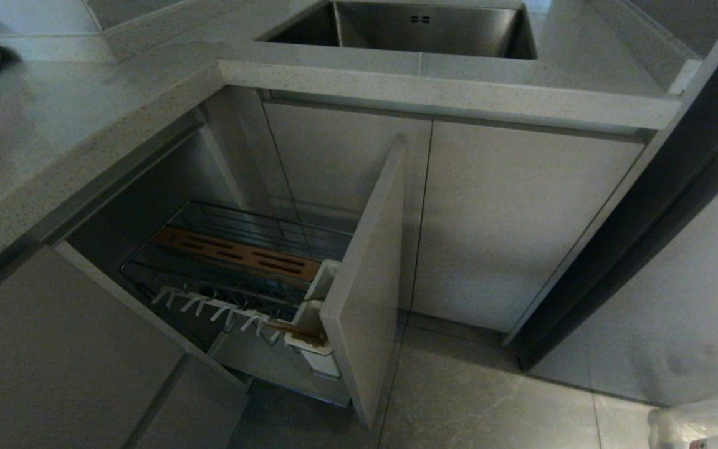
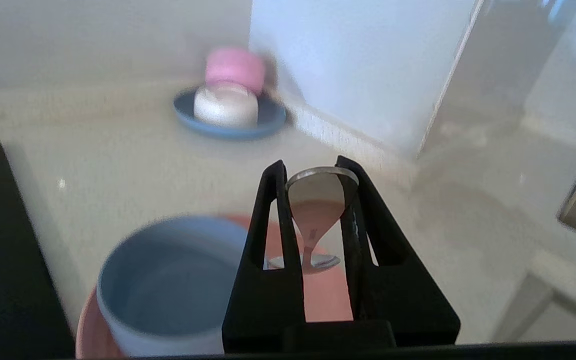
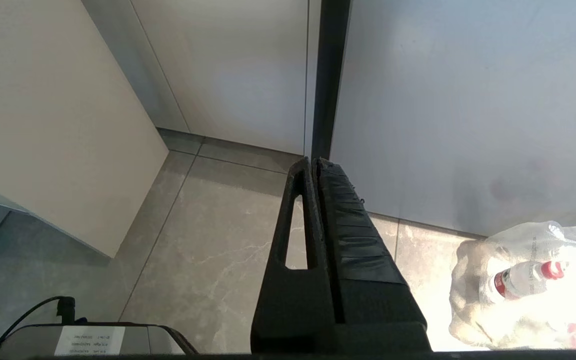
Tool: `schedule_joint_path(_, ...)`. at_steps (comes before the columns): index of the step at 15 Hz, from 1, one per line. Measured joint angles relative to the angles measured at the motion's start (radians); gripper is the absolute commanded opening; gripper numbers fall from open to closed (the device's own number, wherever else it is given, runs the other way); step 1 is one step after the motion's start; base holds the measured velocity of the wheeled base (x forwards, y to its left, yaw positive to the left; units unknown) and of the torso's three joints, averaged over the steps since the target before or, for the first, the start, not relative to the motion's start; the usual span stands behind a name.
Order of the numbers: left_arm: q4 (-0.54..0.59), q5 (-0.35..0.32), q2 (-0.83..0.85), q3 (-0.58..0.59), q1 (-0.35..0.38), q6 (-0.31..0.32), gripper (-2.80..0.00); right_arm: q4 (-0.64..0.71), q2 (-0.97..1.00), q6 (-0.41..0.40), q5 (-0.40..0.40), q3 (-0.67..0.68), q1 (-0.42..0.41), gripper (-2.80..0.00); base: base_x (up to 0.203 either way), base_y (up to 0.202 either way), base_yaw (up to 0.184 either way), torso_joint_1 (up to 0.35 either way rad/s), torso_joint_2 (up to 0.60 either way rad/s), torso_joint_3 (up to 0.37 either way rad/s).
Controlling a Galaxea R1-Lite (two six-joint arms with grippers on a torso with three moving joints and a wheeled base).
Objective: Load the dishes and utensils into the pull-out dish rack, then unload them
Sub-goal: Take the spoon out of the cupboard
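My left gripper [image 2: 312,167] hangs over the countertop, shut on the wide handle end of a silver spoon [image 2: 318,200] that points down from it. Below it stands the blue-grey bowl [image 2: 168,280] on the salmon-pink plate [image 2: 323,300]. In the head view the pull-out dish rack [image 1: 147,252] stands drawn out under the counter, with its wooden strip [image 1: 237,252], white pegs [image 1: 209,308] and beige door front [image 1: 365,280]. The tan chopsticks [image 1: 293,328] lie in its white utensil cup [image 1: 318,358]. My right gripper [image 3: 314,161] is parked above the floor, shut and empty. Neither arm shows in the head view.
At the back of the counter a blue plate [image 2: 228,122] holds a small pink and a cream bowl. A steel sink [image 1: 409,28] is set into the counter. A plastic bag of bottles [image 3: 528,285] lies on the tiled floor to the right.
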Motion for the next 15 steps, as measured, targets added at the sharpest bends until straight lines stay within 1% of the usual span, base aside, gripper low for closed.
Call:
schedule_joint_path(1, -0.045, -0.001, 0.005, 0.02, 0.006, -0.003, -2.8, 0.0, 0.0, 0.0, 0.0, 0.0, 0.0, -2.8, 0.0, 0.0, 0.0, 0.0, 0.0, 0.0)
schedule_joint_path(2, -0.061, -0.002, 0.008, 0.033, 0.009, -0.011, -2.8, 0.0, 0.0, 0.0, 0.0, 0.0, 0.0, -2.8, 0.0, 0.0, 0.0, 0.0, 0.0, 0.0)
schedule_joint_path(4, -0.069, -0.004, 0.012, 0.054, 0.013, -0.019, -2.8, 0.0, 0.0, 0.0, 0.0, 0.0, 0.0, -2.8, 0.0, 0.0, 0.0, 0.0, 0.0, 0.0)
schedule_joint_path(7, -0.112, -0.007, 0.012, 0.093, 0.016, -0.019, -2.8, 0.0, 0.0, 0.0, 0.0, 0.0, 0.0, -2.8, 0.0, 0.0, 0.0, 0.0, 0.0, 0.0)
schedule_joint_path(15, -0.11, -0.007, -0.006, 0.148, 0.023, -0.021, -2.8, 0.0, 0.0, 0.0, 0.0, 0.0, 0.0, -2.8, 0.0, 0.0, 0.0, 0.0, 0.0, 0.0)
